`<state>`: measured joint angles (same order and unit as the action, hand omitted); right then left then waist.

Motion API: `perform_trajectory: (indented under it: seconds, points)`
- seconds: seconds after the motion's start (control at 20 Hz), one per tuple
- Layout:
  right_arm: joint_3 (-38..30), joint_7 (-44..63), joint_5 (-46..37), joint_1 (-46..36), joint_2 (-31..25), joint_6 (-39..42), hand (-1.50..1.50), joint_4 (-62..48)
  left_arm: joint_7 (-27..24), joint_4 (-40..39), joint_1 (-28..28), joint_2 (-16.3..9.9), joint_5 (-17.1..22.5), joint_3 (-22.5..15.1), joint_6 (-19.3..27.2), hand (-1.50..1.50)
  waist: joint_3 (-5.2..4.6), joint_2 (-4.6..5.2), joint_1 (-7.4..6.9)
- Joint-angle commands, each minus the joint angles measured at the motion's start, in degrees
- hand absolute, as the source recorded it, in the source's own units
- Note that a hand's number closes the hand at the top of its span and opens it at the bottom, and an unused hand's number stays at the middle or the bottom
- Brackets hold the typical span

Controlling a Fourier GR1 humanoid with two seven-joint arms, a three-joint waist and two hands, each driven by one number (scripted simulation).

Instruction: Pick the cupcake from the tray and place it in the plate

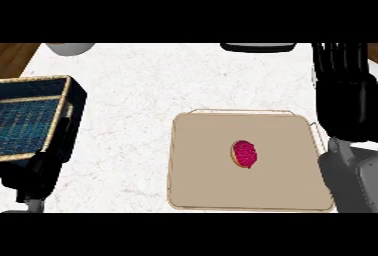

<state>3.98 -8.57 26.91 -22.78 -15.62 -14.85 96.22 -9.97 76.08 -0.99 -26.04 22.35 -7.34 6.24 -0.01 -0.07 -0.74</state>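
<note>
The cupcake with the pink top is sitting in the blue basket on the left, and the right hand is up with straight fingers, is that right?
No. In the head view the cupcake lies on the beige tray, not in the blue basket. The right hand is up with straight fingers.

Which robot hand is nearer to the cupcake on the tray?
The right robot hand, open near the tray's far right corner, is nearer to the cupcake. The left robot hand sits far off, by the blue basket.

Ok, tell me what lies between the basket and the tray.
Only bare counter shows between the basket and the tray in the head view.
</note>
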Motion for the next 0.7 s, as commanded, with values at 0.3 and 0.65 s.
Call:
perform_trajectory:
  seconds: [0.3, 0.65]
  points:
    - [4.1, -3.3, -15.2, 1.1, -19.9, 18.0, 1.50, -7.8, 5.8, 1.2, 4.5, -0.8, -3.0, -0.7, 2.4, 0.00, -1.53, -0.29, 2.32]
    - [2.2, -32.0, -10.1, 16.5, -6.0, 25.9, -1.50, -28.1, 16.1, 3.2, 11.7, 1.2, -5.0, -2.5, 6.3, 0.00, 0.18, 0.37, 0.82]
